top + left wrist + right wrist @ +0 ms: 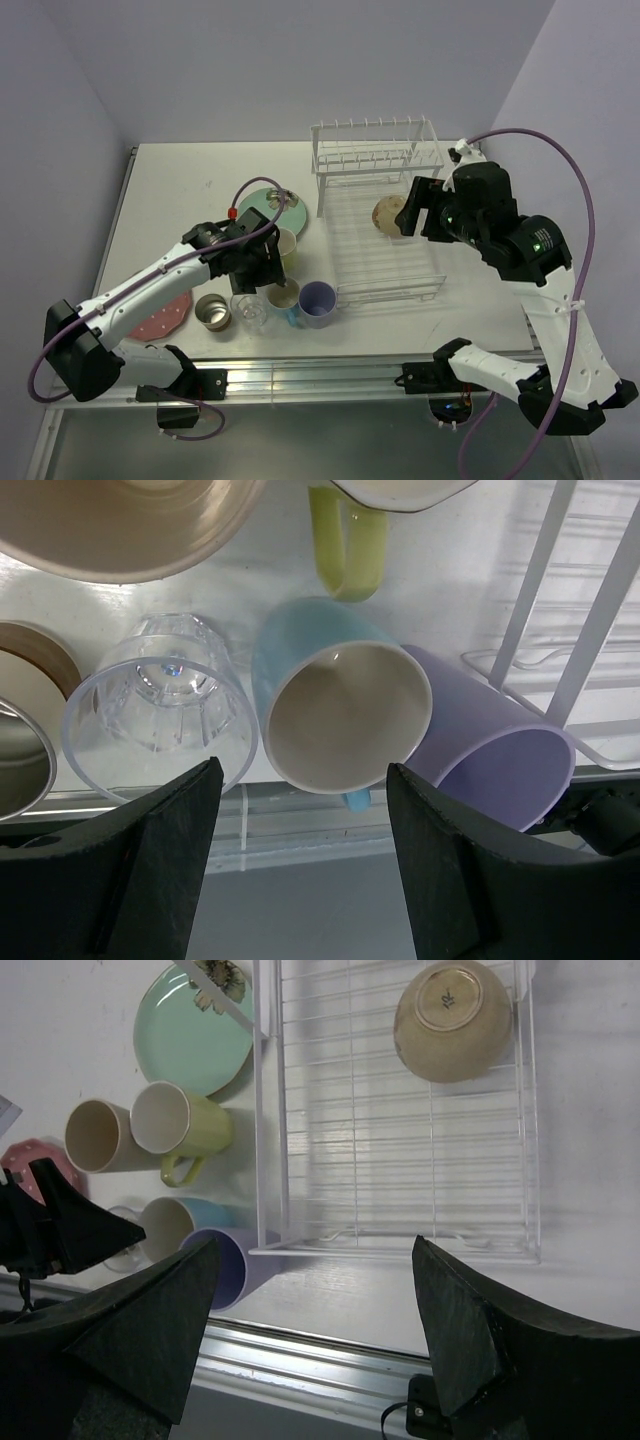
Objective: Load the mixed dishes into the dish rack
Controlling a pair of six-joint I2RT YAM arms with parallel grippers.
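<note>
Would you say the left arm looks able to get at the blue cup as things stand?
Probably yes. The left gripper hangs open over the blue cup, a finger to each side. The clear glass and the lavender cup crowd it, though, so room for the fingers looks tight.

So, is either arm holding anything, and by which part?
Nothing is held. Left gripper open above the blue cup, right gripper open above the dish rack.
</note>
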